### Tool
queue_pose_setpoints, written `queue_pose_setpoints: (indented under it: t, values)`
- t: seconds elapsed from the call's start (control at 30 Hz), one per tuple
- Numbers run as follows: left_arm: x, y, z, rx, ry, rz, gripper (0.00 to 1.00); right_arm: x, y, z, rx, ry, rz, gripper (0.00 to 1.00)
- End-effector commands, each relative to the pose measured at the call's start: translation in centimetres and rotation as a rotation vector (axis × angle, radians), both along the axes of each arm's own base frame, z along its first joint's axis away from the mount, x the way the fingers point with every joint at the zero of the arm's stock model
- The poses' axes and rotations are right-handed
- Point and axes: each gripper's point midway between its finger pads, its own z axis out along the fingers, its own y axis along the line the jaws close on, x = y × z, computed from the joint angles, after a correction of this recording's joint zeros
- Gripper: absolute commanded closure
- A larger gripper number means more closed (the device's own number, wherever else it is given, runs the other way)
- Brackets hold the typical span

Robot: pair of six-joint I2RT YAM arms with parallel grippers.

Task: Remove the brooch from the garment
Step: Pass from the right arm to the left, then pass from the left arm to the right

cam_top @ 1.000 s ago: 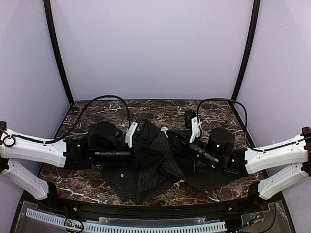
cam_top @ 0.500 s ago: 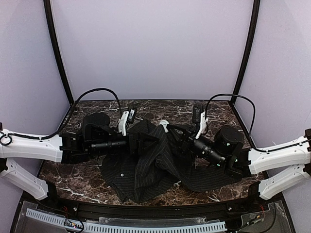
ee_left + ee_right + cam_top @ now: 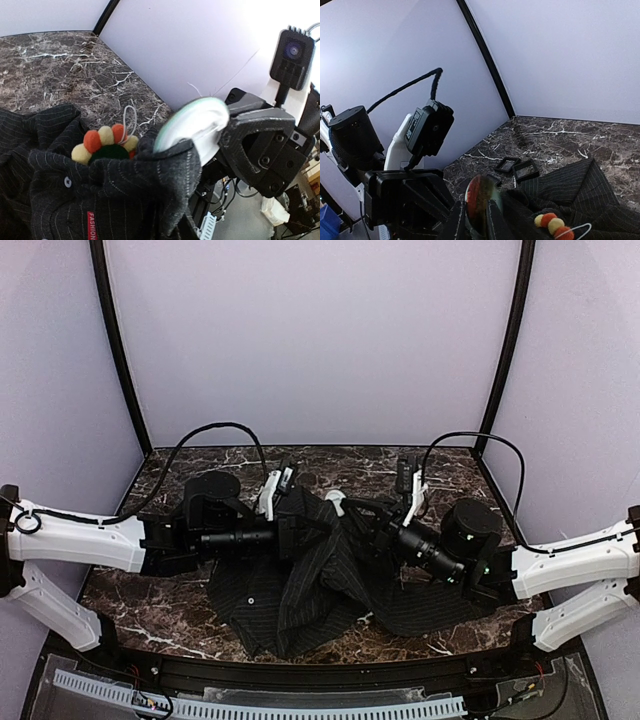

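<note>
A dark pinstriped garment [image 3: 300, 590] lies bunched between both arms. The brooch [image 3: 105, 145] sits on a raised fold of it, orange and cream beads round a dark green centre, with a white thread loop. In the right wrist view only a few of the brooch's beads [image 3: 552, 222] peek over the cloth [image 3: 580, 185]. My left gripper [image 3: 298, 523] is at that fold; gathered cloth [image 3: 165, 185] covers its fingers. My right gripper [image 3: 477, 220] is shut on a round pale disc [image 3: 480, 200], seen edge-on. The same disc [image 3: 195, 127] shows just right of the brooch.
Two small square black boxes [image 3: 507, 164] [image 3: 526, 170] lie on the marble table [image 3: 180, 600] behind the garment. The left arm's wrist camera [image 3: 430, 127] is close to the right gripper. Purple walls enclose the table on three sides.
My left arm has moved right into the garment's raised fold, and its jaws have closed there. The right arm rose slightly early on and has since held still with the disc.
</note>
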Motion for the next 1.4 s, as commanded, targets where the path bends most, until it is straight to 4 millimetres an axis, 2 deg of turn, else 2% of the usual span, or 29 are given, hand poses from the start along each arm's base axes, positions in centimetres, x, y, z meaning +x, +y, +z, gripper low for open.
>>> queue_pose_setpoints:
  t: [0.0, 0.1, 0.17, 0.23, 0.37, 0.53, 0.83, 0.93, 1.1, 1.37]
  values:
    - [0.5, 0.7, 0.6, 0.017, -0.051, 0.022, 0.98, -0.5, -0.5, -0.8, -0.018, 0.090, 0.014, 0.72]
    - [0.8, 1.6, -0.6, 0.099, -0.084, 0.041, 0.99, -0.4, -1.3, -2.7, -0.092, 0.167, -0.006, 0.45]
    - [0.5, 2.2, -2.0, 0.189, -0.099, 0.021, 0.99, -0.2, -2.0, -3.8, -0.147, 0.229, -0.023, 0.35]
    - [0.2, 2.4, -3.0, 0.256, -0.123, -0.010, 0.99, 0.2, -2.6, -4.8, -0.206, 0.294, -0.032, 0.33]
    - [-0.7, 2.4, -4.7, 0.343, -0.146, -0.094, 0.99, 1.2, -3.5, -6.8, -0.356, 0.417, -0.040, 0.38]
    - [-1.4, 1.4, -5.8, 0.369, -0.140, -0.154, 0.99, 0.8, -2.6, -8.0, -0.488, 0.512, -0.003, 0.49]
    - [-2.8, -1.3, -6.6, 0.321, -0.127, -0.213, 0.99, -0.3, 0.6, -8.8, -0.451, 0.621, 0.127, 0.52]
    - [-3.3, -1.8, -6.8, 0.321, -0.128, -0.226, 0.99, -0.6, 1.5, -9.0, -0.453, 0.642, 0.164, 0.57]
    - [-3.6, -2.0, -7.0, 0.327, -0.129, -0.234, 0.99, -0.6, 2.0, -10.2, -0.463, 0.679, 0.172, 0.66]
    - [-3.9, -2.2, -7.6, 0.346, -0.130, -0.241, 0.99, -0.4, 2.4, -11.2, -0.478, 0.716, 0.159, 0.64]
